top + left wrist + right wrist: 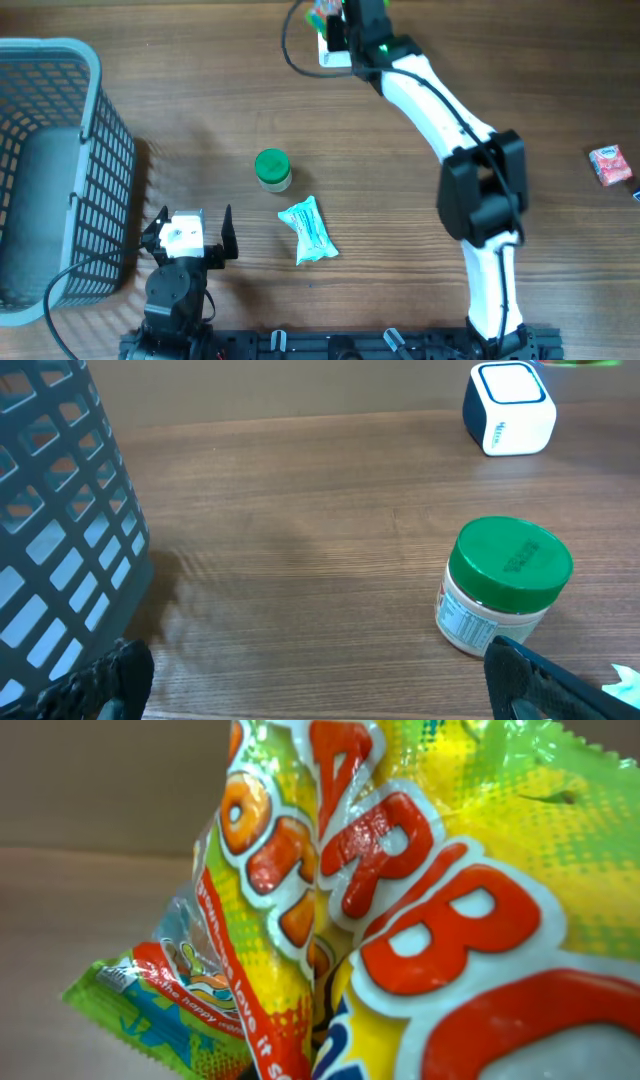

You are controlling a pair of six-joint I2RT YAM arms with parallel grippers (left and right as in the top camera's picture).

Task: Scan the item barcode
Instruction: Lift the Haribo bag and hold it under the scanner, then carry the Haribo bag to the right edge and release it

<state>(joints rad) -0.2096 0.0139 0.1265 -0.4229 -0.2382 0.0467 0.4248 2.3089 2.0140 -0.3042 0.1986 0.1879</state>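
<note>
A crumpled yellow, green and orange candy bag (420,900) fills the right wrist view and hides the fingers. From overhead, the bag (322,12) hangs at the table's far edge, just above a white barcode scanner (333,52), with my right gripper (345,20) shut on it. The scanner (508,407) also shows far off at the top right of the left wrist view. My left gripper (192,224) rests near the front left, open, with only bare wood between its fingers (120,672).
A grey mesh basket (60,170) stands at the left, close beside the left gripper. A green-lidded jar (272,168) and a teal packet (308,231) lie mid-table. A small pink packet (609,163) lies at the far right.
</note>
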